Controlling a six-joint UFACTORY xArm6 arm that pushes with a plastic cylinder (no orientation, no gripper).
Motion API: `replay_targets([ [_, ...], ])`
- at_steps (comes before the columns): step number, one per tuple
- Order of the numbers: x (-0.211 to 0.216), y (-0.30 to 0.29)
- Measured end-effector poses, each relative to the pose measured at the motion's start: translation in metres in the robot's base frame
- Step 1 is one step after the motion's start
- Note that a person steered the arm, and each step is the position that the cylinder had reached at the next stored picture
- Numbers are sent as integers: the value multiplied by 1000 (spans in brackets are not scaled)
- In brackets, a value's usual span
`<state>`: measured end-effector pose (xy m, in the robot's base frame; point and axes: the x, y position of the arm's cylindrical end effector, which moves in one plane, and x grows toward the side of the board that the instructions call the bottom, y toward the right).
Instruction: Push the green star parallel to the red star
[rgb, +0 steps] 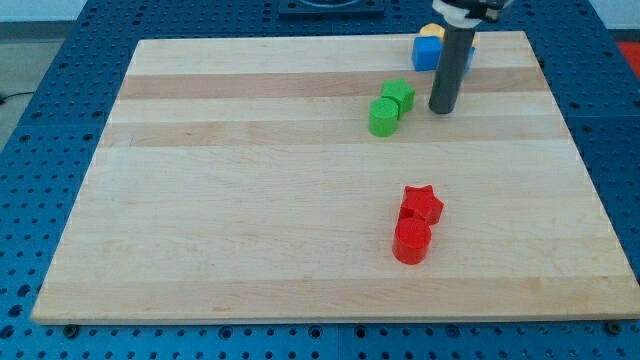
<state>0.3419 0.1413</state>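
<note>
Two green blocks touch near the view's top: the green star (399, 95) and, lower left, a green cylinder (383, 116). No pincer exists; my tip (443, 110) stands just right of the star, apart, seemingly placed to shove it. Well below lies the red star (422, 204), touching a red cylinder (411, 241).

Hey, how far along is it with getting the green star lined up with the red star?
Barely begun. My tip stands just to the view's right of the green star, close but apparently not touching. The green star sits against the green cylinder near the view's top, far from the red star lower down. The whole push remains.
</note>
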Motion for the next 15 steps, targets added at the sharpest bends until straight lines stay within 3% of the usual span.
replay_targets([
  [2,-15,-75],
  [4,-1,-165],
  [5,25,-230],
  [7,87,-236],
  [9,124,-346],
  [15,121,-369],
])
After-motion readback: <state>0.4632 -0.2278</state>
